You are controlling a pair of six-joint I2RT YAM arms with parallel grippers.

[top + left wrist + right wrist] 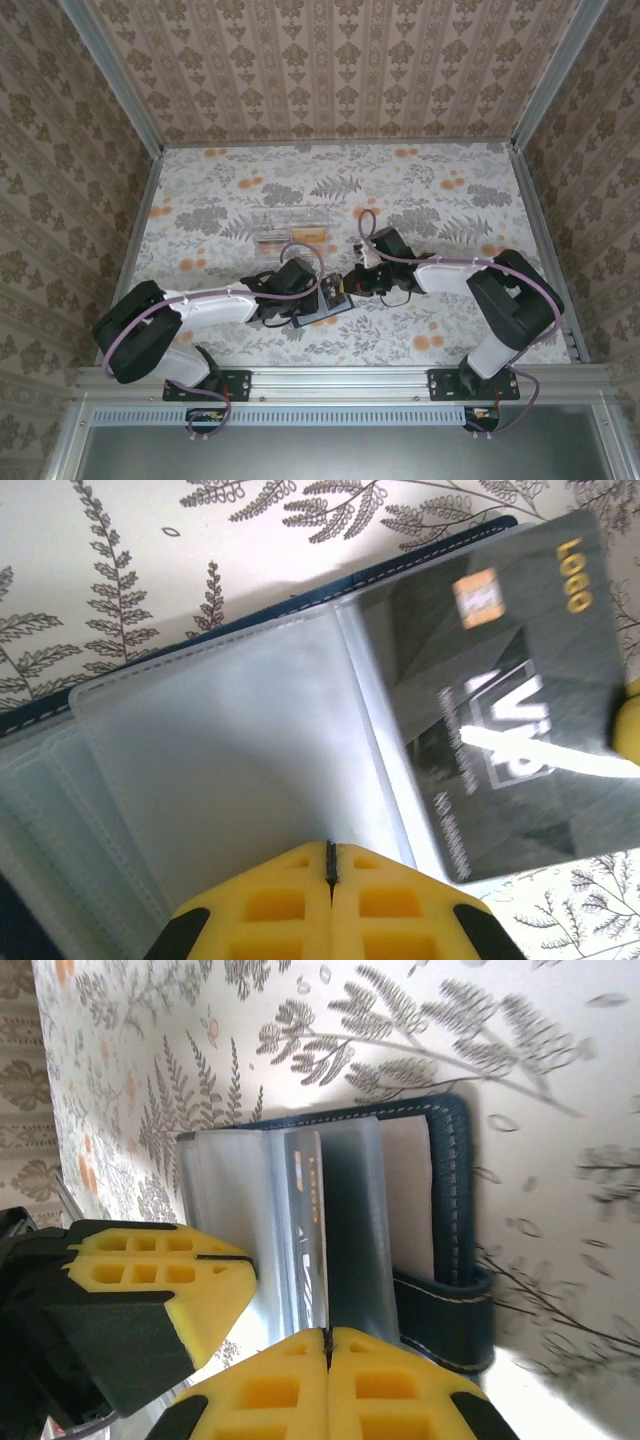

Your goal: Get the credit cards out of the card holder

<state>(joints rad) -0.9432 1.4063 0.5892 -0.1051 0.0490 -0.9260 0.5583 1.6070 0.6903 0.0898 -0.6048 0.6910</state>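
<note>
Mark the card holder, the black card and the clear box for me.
card holder (220, 730), left wrist view, clear inner sleeve.
black card (500, 710), left wrist view, middle of its face.
clear box (287, 222), top external view, its top face.

- Left pincer (330, 865): bright yellow pads with black behind them.
- Right pincer (327, 1345): the same yellow and black.
- Card holder (220, 740), just ahead of the left pincer: dark navy cover with pale stitching and cloudy greyish-blue inner panels.
- Credit card (500, 690), at the right pincer's tips: black-grey angular pattern, gold "LOGO", white lettering, orange chip.
- Table cover (400, 190), under both pincers: cream with grey ferns and orange blossoms.
- Plastic box (290, 225), beyond the left pincer: clear with an orange strip.
- Walls (330, 60): beige damask.
</note>
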